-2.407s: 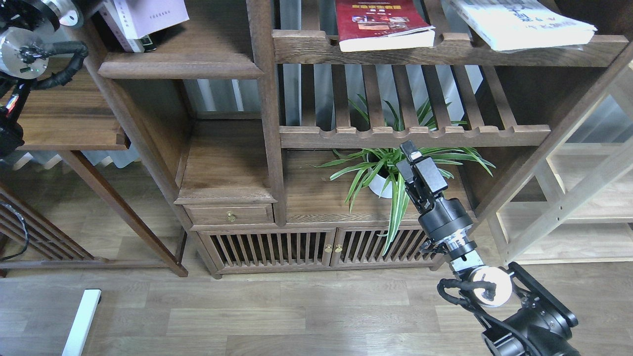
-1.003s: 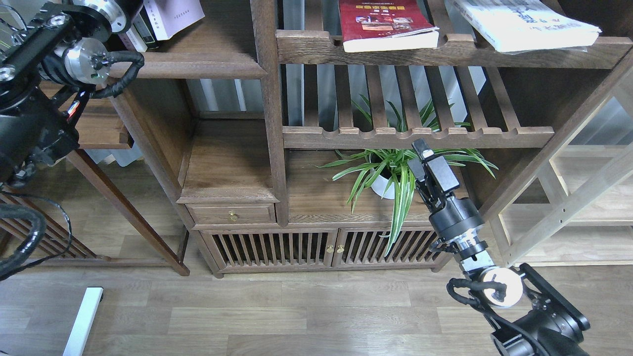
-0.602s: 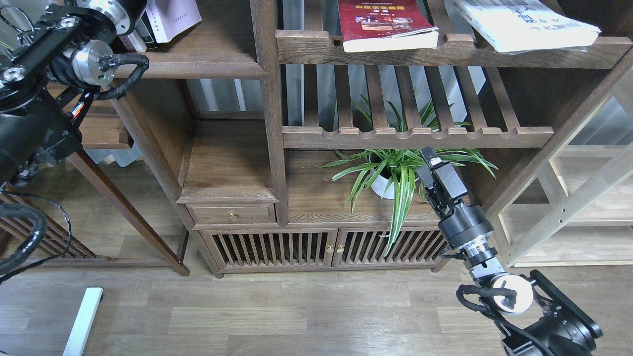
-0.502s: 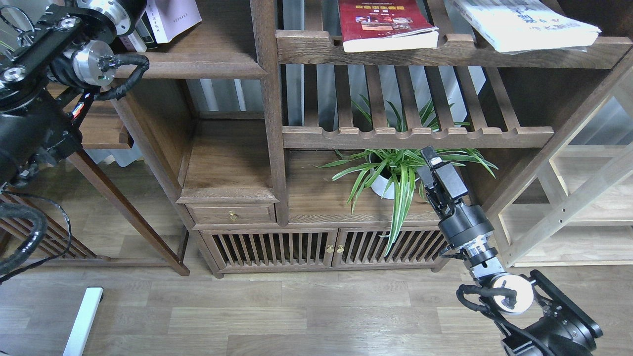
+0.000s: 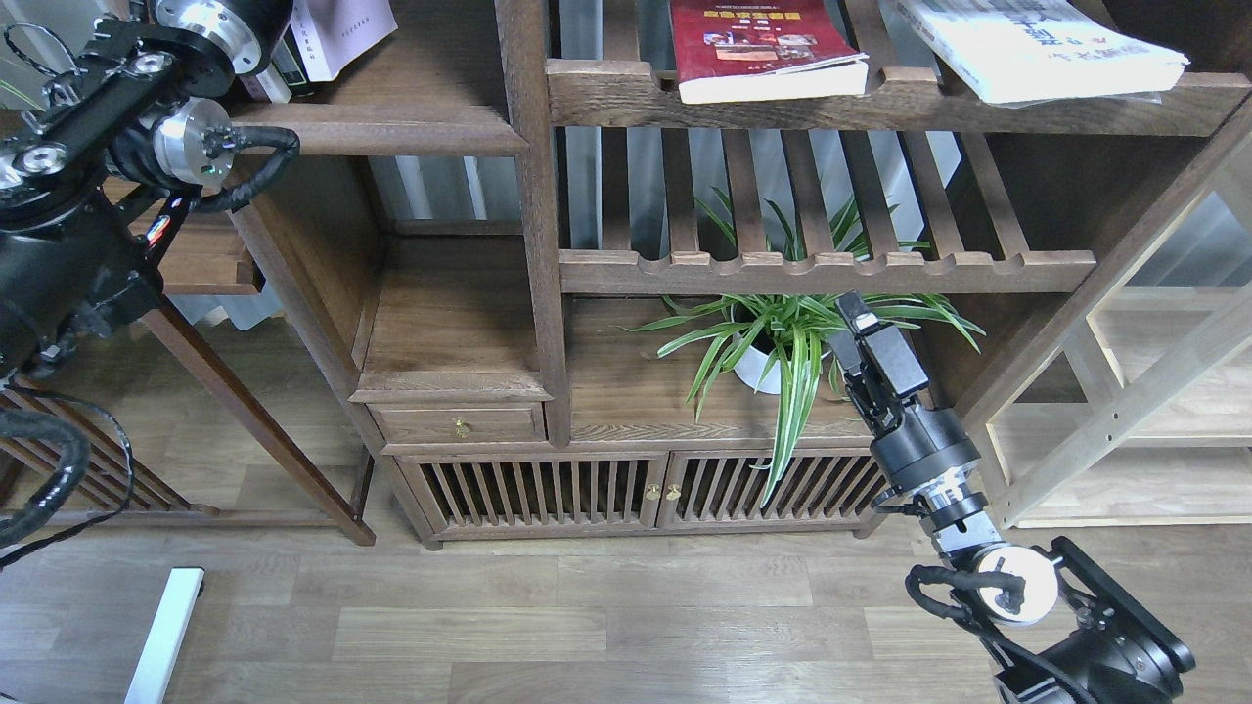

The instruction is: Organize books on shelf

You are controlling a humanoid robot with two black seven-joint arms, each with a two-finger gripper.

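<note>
At top left, the left arm (image 5: 88, 196) reaches the solid shelf (image 5: 391, 137) holding the lavender book (image 5: 337, 34), its jaws out of view; the red book (image 5: 763, 49) and white book (image 5: 1037, 44) lie on slats above the lowered right gripper (image 5: 853, 318), whose jaw state I cannot tell.

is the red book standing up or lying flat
Lying flat. The red book rests cover-up on the upper slatted shelf, its white page edge facing forward and slightly overhanging the front rail.
</note>
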